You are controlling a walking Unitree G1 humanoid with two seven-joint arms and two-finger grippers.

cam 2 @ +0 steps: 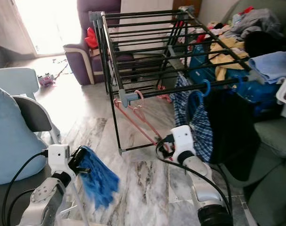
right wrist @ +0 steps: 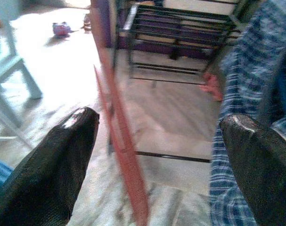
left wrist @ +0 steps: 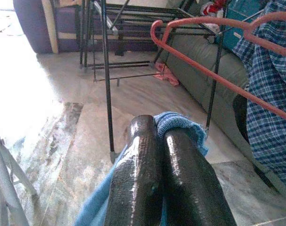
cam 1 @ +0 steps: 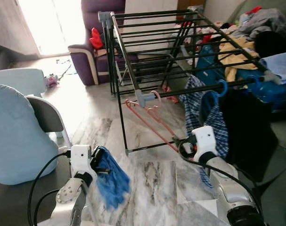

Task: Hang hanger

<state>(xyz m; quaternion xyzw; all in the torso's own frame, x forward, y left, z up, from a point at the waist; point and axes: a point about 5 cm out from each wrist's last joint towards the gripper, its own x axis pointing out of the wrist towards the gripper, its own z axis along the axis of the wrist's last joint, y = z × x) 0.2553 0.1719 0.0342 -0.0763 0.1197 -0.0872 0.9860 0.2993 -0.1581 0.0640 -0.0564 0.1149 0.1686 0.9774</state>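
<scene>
On the marble floor (cam 1: 152, 183) in the left eye view, we see a black drying rack (cam 1: 133, 61) with a pink hanger (cam 1: 150, 120) hooked on its front rail, the hanger's long arm slanting down toward our right hand (cam 1: 180, 142). A blue checked shirt (cam 1: 206, 113) hangs from a blue hanger (cam 1: 221, 88) on the same rail, just beside the right hand. Our left hand (cam 1: 101, 162) sits low on the left, pinching a blue cloth (cam 1: 112, 183) that droops below it. A pale blue chair (cam 1: 15, 132) stands to the left and a purple armchair (cam 1: 93, 52) behind the rack.

In the right eye view, clothes lie piled on the sofa (cam 2: 270, 136) to the right.

In the left wrist view, our two black fingers (left wrist: 138, 179) are pressed together on the blue cloth, with the pink hanger crossing above them.

In the right wrist view, our fingers (right wrist: 53, 169) are spread wide, and the blurred pink hanger bar runs between them without touching either; the checked shirt lies near the far finger.
</scene>
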